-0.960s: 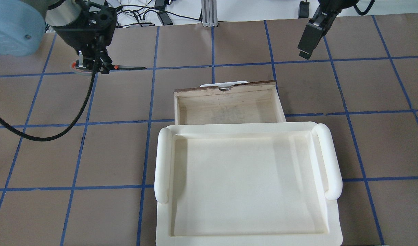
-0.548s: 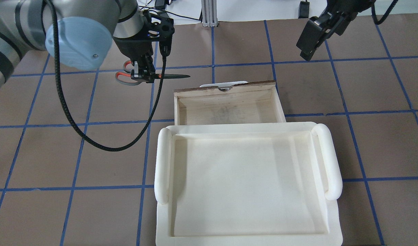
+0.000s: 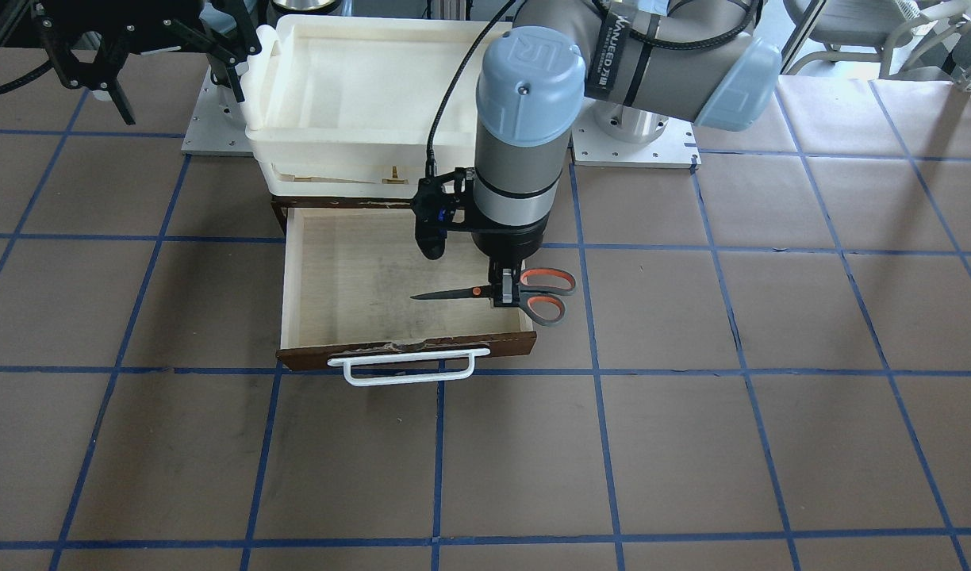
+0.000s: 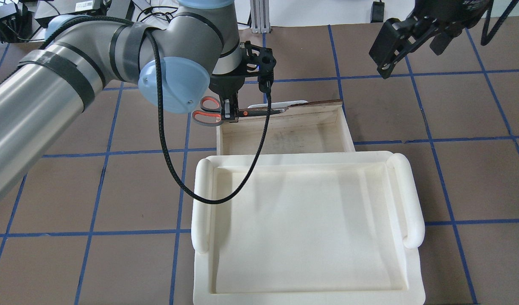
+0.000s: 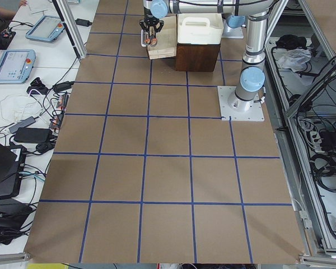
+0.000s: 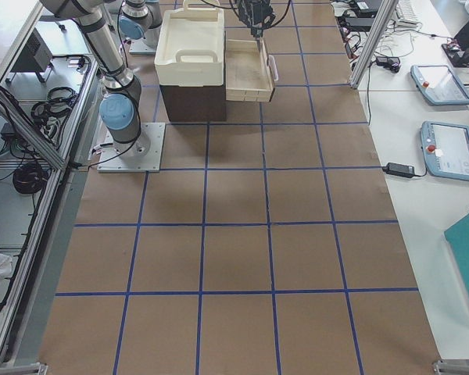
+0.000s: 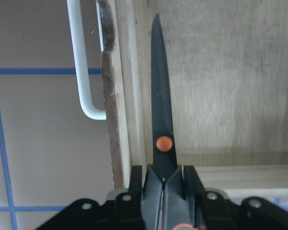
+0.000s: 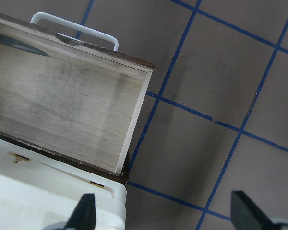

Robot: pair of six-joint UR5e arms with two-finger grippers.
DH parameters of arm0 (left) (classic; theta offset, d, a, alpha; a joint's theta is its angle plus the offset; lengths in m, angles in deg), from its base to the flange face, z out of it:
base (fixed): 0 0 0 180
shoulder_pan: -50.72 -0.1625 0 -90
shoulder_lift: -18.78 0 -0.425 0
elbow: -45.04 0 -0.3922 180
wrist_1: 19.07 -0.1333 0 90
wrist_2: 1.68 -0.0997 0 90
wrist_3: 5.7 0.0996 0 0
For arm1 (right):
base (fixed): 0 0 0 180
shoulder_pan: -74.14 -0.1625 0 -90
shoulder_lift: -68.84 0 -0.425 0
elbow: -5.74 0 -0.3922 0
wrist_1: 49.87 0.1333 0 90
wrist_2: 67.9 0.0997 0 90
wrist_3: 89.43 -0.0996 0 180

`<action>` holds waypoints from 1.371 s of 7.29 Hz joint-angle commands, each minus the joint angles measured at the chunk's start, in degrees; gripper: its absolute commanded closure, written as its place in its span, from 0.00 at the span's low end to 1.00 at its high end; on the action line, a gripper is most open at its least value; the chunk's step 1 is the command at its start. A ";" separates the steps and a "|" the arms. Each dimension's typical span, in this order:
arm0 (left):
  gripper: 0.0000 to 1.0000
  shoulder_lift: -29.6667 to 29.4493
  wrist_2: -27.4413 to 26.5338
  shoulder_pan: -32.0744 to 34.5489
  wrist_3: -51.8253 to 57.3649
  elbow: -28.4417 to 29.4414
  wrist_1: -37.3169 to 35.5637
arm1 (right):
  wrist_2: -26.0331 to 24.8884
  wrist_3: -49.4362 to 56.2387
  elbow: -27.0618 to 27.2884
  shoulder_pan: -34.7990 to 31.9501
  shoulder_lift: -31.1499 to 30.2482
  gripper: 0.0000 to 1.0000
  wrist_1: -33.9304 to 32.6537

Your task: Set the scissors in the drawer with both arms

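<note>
Over 3 o'clock wall of drawer (image 3: pixel 289 277) (front cam), I read L gripper (image 3: pixel 504 298) pinching scissors (image 3: pixel 446 295), blades toward 9; R gripper (image 8: pixel 165 213) spread wide.

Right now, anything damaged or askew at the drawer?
The front of the shallow dark brown wooden drawer is chipped and ragged along its top edge, beside the white bar handle. Nothing else stands out.

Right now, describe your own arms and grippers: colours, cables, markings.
The left arm and right arm are grey-silver tubes with light blue joint caps. The left wears black bands with white lettering and trails a black ribbed cable. The left gripper and right gripper are black, two-fingered.
</note>
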 commanded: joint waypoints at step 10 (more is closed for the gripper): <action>1.00 -3.59 3.87 6.33 -11.48 -2.99 -3.88 | 0.11 -21.84 0.51 -0.14 -2.51 0.00 0.35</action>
